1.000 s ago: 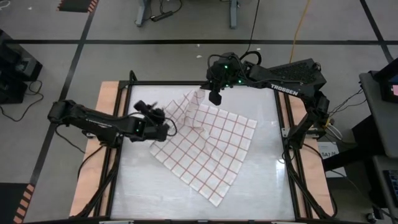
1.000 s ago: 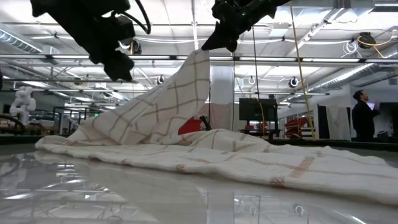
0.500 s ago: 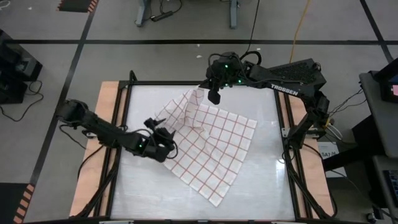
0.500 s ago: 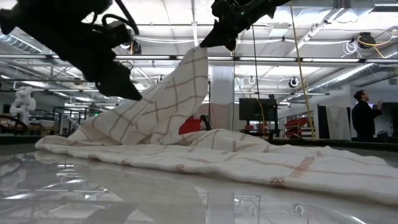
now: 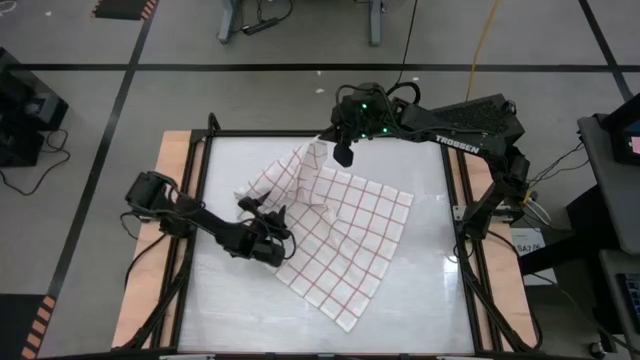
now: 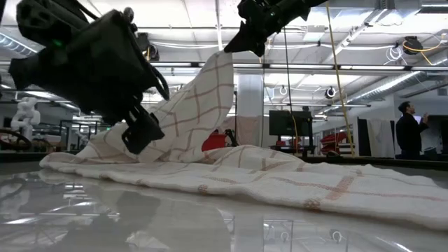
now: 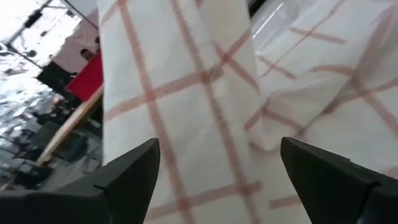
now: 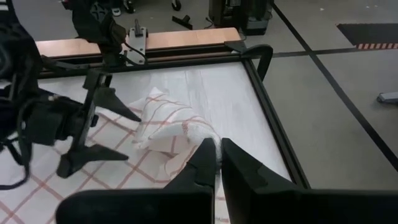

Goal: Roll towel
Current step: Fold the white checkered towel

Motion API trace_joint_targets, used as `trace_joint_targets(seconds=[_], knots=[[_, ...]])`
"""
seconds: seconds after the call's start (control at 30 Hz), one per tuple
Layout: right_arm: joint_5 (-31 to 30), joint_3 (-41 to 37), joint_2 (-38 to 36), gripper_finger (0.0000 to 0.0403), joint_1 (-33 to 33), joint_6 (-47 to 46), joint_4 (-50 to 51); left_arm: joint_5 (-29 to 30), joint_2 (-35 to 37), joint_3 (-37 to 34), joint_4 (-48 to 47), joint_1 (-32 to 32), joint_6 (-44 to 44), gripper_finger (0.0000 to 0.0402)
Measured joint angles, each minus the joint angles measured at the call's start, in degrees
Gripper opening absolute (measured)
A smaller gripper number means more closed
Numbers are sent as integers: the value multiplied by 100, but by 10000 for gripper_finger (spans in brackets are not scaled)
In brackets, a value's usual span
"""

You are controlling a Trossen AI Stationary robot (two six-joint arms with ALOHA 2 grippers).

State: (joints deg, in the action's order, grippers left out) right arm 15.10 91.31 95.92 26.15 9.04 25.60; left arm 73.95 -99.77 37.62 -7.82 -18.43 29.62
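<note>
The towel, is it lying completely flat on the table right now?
No, the right hand is pinching one corner of the towel and holding it raised well above the table, as the low view shows.

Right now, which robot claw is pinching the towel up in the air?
The right gripper, shut on the towel's lifted corner. The left gripper is open, low over the cloth.

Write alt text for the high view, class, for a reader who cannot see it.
Seen from above, a white towel with a red-brown grid lies crumpled on a table. The right end effector is shut on its far corner, holding it up. The left end effector hangs open at the towel's left edge.
</note>
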Motion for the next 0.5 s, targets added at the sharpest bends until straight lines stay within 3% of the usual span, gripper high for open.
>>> trace_joint_targets(seconds=[0.17,0.27,0.37,0.5], knots=[[1,1,0,4,0,-12,-55,175,-147,42,39,177,10,331],[3,0,0,4,0,-42,-50,350,-168,40,-105,288,-142,298],[1,0,0,4,0,-46,-16,350,-166,49,-257,442,-152,224],[2,0,0,4,0,-46,9,278,-155,45,-599,580,144,84]])
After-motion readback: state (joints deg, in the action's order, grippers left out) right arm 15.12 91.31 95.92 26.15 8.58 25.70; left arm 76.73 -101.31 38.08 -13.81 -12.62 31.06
